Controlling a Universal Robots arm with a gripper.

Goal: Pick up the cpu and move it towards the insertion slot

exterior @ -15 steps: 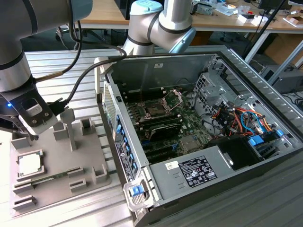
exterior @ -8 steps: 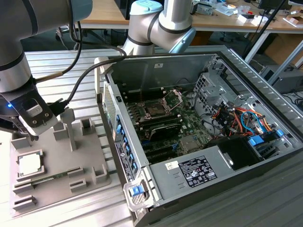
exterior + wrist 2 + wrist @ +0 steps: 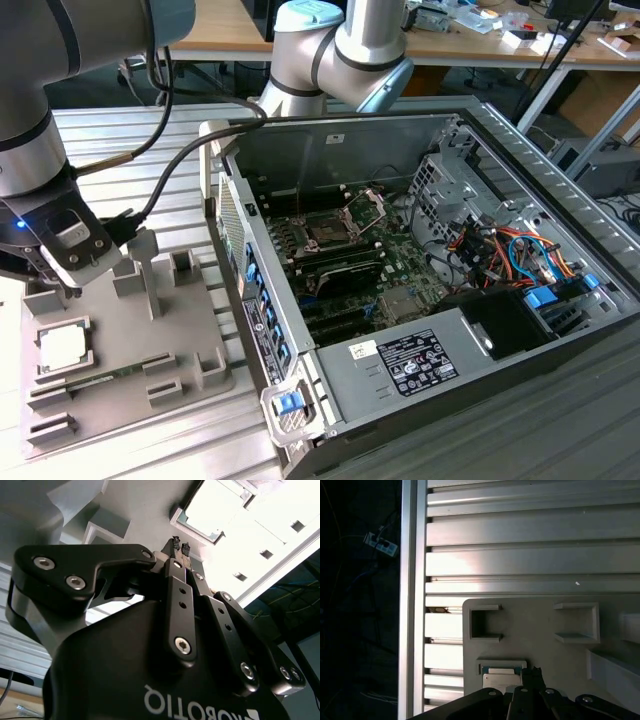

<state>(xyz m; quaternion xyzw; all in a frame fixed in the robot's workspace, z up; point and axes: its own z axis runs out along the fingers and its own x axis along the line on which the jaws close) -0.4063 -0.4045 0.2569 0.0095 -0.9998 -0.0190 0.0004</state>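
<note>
The claw (image 3: 66,286) hangs over the grey tray (image 3: 190,335), pinched together with nothing between its fingers. The cpu (image 3: 62,346) lies flat in its square pocket just below the claw, not gripped (in both wrist views the dark fingertips (image 3: 175,544) sit close beside its pale edge). The slot (image 3: 328,232) is well apart from the claw, off towards the exterior view's right, on the green board inside the open case (image 3: 560,190).
</note>
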